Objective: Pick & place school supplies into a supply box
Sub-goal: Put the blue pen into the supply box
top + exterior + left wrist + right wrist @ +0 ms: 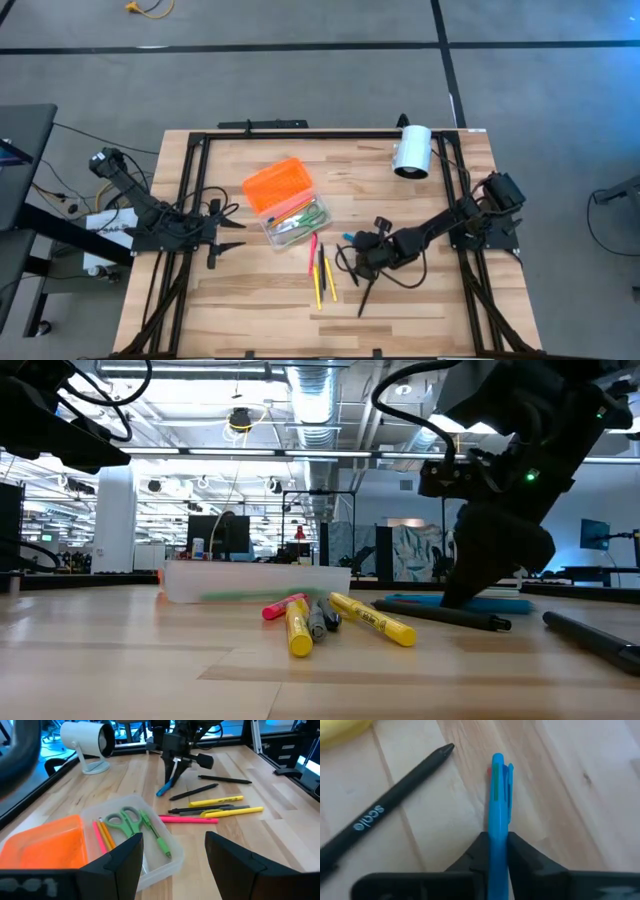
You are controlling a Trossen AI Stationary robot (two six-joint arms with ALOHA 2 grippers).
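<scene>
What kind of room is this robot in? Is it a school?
Probably not a school: more likely a robotics lab or workshop. The low view shows exposed ceiling ducts and monitors behind the wooden table, and cables trail over the grey floor.

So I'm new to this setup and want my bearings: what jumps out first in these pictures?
The bright orange lid near the table's middle, beside the clear box holding green scissors. Next, the right gripper shut on a blue pen at the tabletop, near loose pens. The left gripper waits open near the box.
</scene>
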